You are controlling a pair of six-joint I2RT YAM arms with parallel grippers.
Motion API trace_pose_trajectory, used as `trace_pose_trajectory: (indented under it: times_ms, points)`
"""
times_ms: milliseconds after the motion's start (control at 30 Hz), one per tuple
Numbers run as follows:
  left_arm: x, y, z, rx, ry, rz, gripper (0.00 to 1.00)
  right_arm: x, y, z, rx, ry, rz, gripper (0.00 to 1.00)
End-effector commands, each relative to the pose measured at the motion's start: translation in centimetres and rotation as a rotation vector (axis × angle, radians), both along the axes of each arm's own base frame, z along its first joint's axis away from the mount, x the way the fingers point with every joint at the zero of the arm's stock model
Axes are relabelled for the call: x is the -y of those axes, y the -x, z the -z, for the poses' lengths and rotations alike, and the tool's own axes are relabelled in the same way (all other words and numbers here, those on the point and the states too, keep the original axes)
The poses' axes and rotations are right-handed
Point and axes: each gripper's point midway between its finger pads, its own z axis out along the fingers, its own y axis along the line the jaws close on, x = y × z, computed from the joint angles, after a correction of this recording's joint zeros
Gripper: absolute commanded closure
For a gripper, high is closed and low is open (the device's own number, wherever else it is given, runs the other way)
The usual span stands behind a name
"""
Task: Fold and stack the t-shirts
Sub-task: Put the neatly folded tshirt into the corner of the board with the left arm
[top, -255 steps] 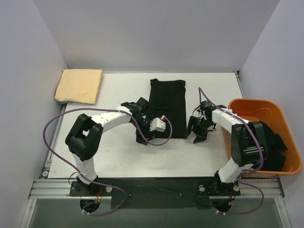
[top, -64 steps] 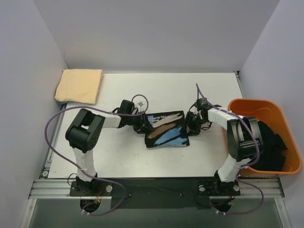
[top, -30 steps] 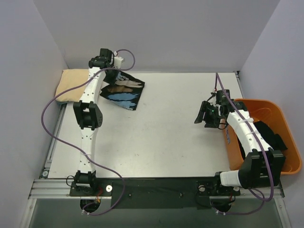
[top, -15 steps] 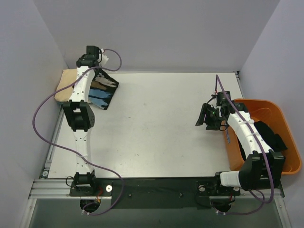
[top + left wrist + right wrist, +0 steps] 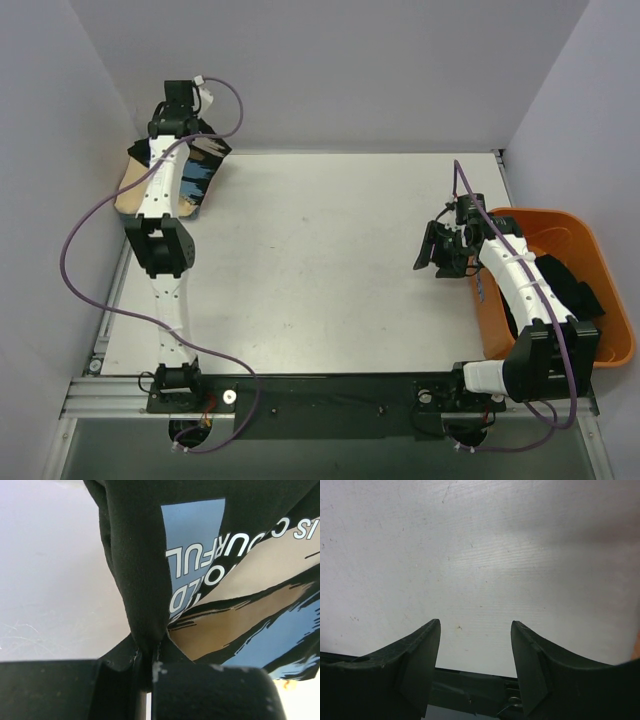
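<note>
A folded black t-shirt with a blue, white and tan print [image 5: 200,172] hangs from my left gripper [image 5: 186,140], which is shut on a pinched fold of its black cloth [image 5: 145,605]. In the left wrist view the left gripper [image 5: 148,655] clamps that fold and the print [image 5: 235,625] fills the right side. The shirt hangs over the pale yellow-tan t-shirt [image 5: 126,192] at the table's back left corner, hiding most of it. My right gripper [image 5: 432,250] hovers open beside the bin. Nothing lies between the right gripper's [image 5: 475,630] fingers but bare table.
An orange plastic bin [image 5: 612,355] stands at the right edge with black cloth [image 5: 572,300] inside. The white table [image 5: 320,260] spreads between the arms. Grey walls close the back and both sides, and the left arm reaches along the left wall.
The left arm has swung further left with the printed t-shirt, from the middle of the table to above the yellow-tan one. The right arm has barely moved.
</note>
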Motion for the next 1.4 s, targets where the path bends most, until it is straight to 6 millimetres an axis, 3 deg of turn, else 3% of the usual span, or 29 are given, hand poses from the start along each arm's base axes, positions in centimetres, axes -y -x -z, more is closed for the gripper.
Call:
trace_pose_trajectory:
  times_ms: [0,233,433,500,533,567,667,800,867,967,1100,1133,1233,1300,1333,1367]
  points:
    - [-4.4,0.6,-4.0,0.121,-0.009,-0.084,1.0,0.6,1.0,-0.5,-0.012,0.025,0.005,0.46]
    - [-8.5,0.1,0.5,0.092,0.027,-0.181,1.0,0.5,0.9,-0.9,-0.017,0.023,-0.002,0.46]
    - [-9.3,-0.9,2.9,0.119,0.071,-0.207,1.0,0.6,1.1,-1.2,-0.023,0.028,-0.002,0.46]
    - [-10.0,-0.9,3.5,0.123,0.06,-0.237,0.85,0.4,1.2,-1.4,-0.021,0.021,-0.002,0.46]
    - [-10.3,-0.9,3.7,0.122,0.05,-0.253,0.66,0.3,1.2,-1.4,-0.023,0.019,-0.004,0.46]
    - [-11.2,-0.5,3.9,0.12,0.029,-0.287,0.59,0.2,1.2,-1.5,-0.02,0.015,-0.007,0.46]
    - [-12.9,0.2,2.6,0.149,-0.021,-0.349,0.46,0.0,1.4,-1.8,-0.014,0.011,-0.011,0.46]
    - [-15.1,1.3,-3.2,0.289,-0.099,-0.404,0.45,-0.3,1.6,-2.1,0.001,0.004,-0.021,0.46]
    - [-14.9,1.2,-4.4,0.302,-0.121,-0.383,0.46,-0.4,1.7,-2.4,0.008,0.002,-0.027,0.46]
    - [-13.6,0.9,-3.8,0.263,-0.078,-0.316,0.5,-0.5,1.7,-2.5,0.014,0.006,-0.036,0.45]
    - [-8.7,1.4,-1.4,0.134,0.112,-0.161,0.5,-0.3,1.4,-2.6,0.027,0.019,-0.03,0.45]
    - [-6.0,2.1,-1.0,0.09,0.205,-0.083,0.49,-0.2,1.3,-2.6,0.034,0.025,-0.03,0.45]
    - [-1.7,4.5,-1.6,0.066,0.377,0.016,0.41,0.1,0.8,-2.9,0.082,0.041,-0.035,0.45]
    - [1.7,6.9,-1.8,0.052,0.503,0.1,0.36,0.3,0.4,-3.2,0.132,0.053,-0.035,0.45]
    - [3.8,8.8,-2.8,0.059,0.547,0.169,0.34,0.3,-0.1,-3.2,0.169,0.051,-0.039,0.45]
    - [5.3,9.9,-0.1,0.013,0.586,0.185,0.3,0.3,0.2,-3.0,0.194,0.051,-0.045,0.45]
